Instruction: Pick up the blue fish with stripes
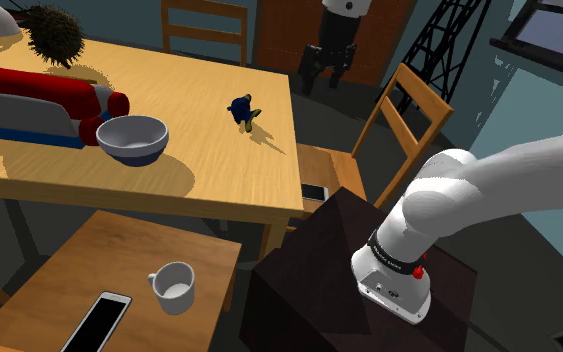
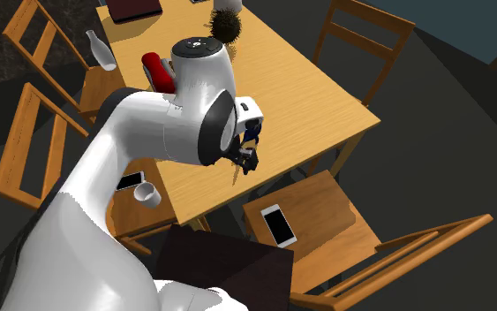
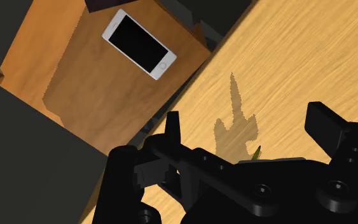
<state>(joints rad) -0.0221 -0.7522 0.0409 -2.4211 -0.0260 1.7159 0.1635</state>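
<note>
The fish (image 1: 242, 110) is small and dark blue with yellowish bits, and lies on the wooden table (image 1: 209, 170) near the edge on the shoulder view's right. My black gripper (image 1: 326, 72) hangs in the air up and to the right of it, fingers apart and empty. In the second exterior view the gripper (image 2: 246, 163) hovers low over the table edge, and a bit of blue fish (image 2: 253, 134) peeks out behind the hand. In the wrist view the open gripper (image 3: 246, 116) points at bare tabletop with the fish's shadow, and a small yellowish tip (image 3: 255, 153) shows beside the hand.
On the table stand a grey-blue bowl (image 1: 132, 138), a red object (image 1: 39, 100) and a dark spiky ball (image 1: 59, 35). A chair seat below the table edge carries a phone (image 3: 139, 43). A lower surface holds a white mug (image 1: 174, 287) and another phone (image 1: 97, 322). Wooden chairs (image 1: 409, 110) ring the table.
</note>
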